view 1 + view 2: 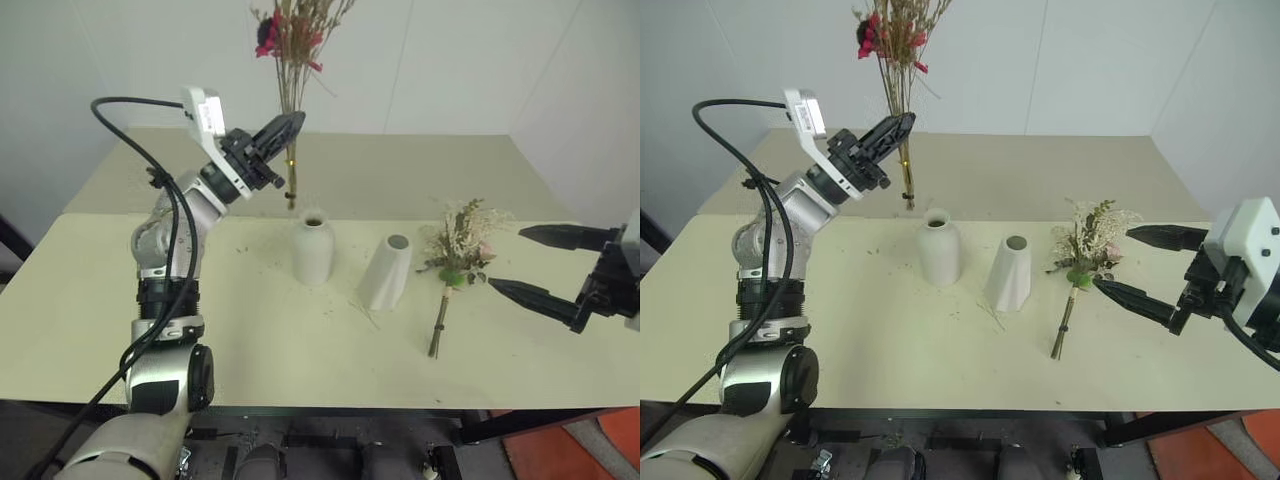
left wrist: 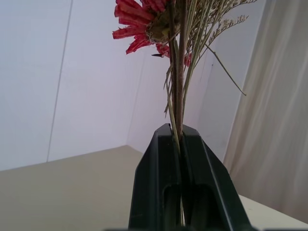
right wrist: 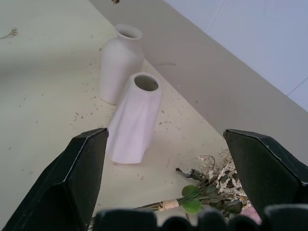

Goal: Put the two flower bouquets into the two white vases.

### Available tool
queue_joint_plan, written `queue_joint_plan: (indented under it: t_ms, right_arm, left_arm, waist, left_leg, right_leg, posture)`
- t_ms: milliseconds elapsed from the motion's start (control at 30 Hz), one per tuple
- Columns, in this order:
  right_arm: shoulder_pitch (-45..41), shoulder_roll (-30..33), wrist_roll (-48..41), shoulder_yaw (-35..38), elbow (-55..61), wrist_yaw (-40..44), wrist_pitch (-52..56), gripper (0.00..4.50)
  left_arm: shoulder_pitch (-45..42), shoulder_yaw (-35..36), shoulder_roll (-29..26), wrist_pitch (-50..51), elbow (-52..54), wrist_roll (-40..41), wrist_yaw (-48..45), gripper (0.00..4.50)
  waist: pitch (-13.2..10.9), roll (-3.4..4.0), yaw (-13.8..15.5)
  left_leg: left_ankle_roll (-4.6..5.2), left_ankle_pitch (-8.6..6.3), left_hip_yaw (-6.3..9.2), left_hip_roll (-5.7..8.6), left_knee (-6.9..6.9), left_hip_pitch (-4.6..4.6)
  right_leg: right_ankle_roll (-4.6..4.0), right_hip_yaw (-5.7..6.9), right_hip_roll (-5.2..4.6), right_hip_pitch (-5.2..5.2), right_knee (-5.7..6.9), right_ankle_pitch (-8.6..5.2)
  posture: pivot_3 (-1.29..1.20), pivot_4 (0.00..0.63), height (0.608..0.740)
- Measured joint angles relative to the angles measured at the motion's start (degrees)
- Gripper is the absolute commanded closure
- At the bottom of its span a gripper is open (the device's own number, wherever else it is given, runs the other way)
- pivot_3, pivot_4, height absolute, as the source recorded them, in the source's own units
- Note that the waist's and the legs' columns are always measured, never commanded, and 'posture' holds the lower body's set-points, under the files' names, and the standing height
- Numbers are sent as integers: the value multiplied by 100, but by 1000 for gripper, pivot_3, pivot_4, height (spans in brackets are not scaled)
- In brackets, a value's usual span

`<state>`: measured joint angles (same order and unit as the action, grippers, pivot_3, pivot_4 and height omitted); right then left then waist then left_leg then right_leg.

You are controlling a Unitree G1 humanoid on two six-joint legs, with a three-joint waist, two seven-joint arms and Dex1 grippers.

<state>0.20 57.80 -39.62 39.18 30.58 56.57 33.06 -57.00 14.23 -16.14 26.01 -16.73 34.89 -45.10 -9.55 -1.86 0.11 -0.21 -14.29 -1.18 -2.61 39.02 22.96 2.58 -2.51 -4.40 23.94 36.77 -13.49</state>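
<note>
So my left gripper [image 1: 290, 126] is up in the air with its two black fingers [image 2: 159, 183] pressed tight together on the stems of the thin bouquet [image 1: 293, 60], the tan grass one with the red-pink flower [image 2: 137, 26] at the top. The bunch stands upright, and its stem ends hang just above and slightly to the left of the mouth of the rounded bottle vase [image 1: 313, 250], not inside it. That vase stands upright on the cream table [image 1: 250, 330], and just beside it on my right is the slanted cone vase [image 1: 386, 272], leaning a bit, its opening facing up. The two vases are close but not touching. Further to my right, the fuller cream-white bouquet [image 1: 458, 255] with the green leaves lies flat on the table, blooms pointing away from me and stems [image 1: 438, 325] toward me. My right gripper [image 1: 520, 262] hovers by it with the fingers spread wide and nothing between them, tips aimed at the flower end, not touching it. Little dried crumbs [image 3: 91, 103] are scattered on the tabletop around the vases.
</note>
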Motion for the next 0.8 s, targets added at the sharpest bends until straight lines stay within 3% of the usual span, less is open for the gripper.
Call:
queue_joint_plan:
  t_ms: [267,800]
  right_arm:
    - [76,-23,-25,58,93,-138,79,0]
    - [268,-27,-220,240,256,-285,143,0]
  left_arm:
    - [-286,-240,263,-649,-827,-294,-186,4464]
    - [-53,-548,338,-826,-956,-582,-336,4464]
  waist:
    - [0,0,-8]
    - [0,0,-10]
  left_leg:
    - [0,0,0,0,0,0]
    - [0,0,0,0,0,1]
  right_leg:
    - [0,-1,0,0,-1,0]
    - [1,-1,1,1,0,0]
  posture:
    - [0,150,740]
    - [0,150,740]
